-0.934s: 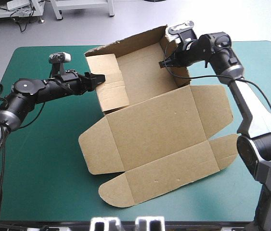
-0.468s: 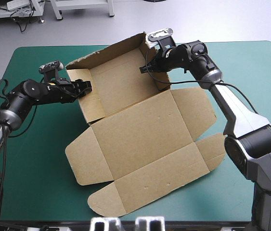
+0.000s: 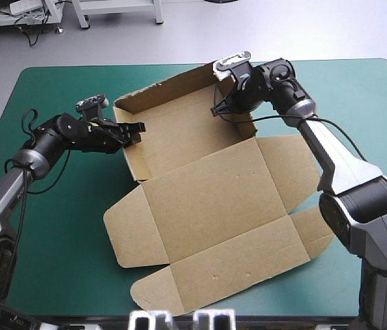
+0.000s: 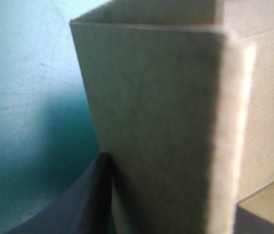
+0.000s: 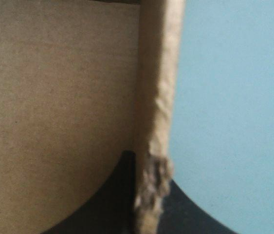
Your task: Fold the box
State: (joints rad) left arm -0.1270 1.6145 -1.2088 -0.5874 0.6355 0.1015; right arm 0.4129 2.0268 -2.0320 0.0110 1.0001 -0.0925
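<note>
I'm seeing the box [image 3: 207, 199] lying centred on the teal-green cover [image 3: 56, 261], far walls raised, lid flat. My left gripper [image 3: 137, 130] is reaching in slanted downward, pinching its left wall. The right gripper [image 3: 222, 110], arm stretched forward, is pinching the right wall.

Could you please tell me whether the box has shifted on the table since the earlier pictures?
Yes. The box has slid toward the table's near edge and, overall, somewhat toward its left edge.

The left arm [image 3: 69, 134] and right arm [image 3: 337, 158] share silver-grey tubular links, rounded dark grey joints and black forearms. The left claw [image 3: 138, 129] and right claw [image 3: 219, 110] each carry two straight, tapering black fingers [image 5: 105, 204].
</note>
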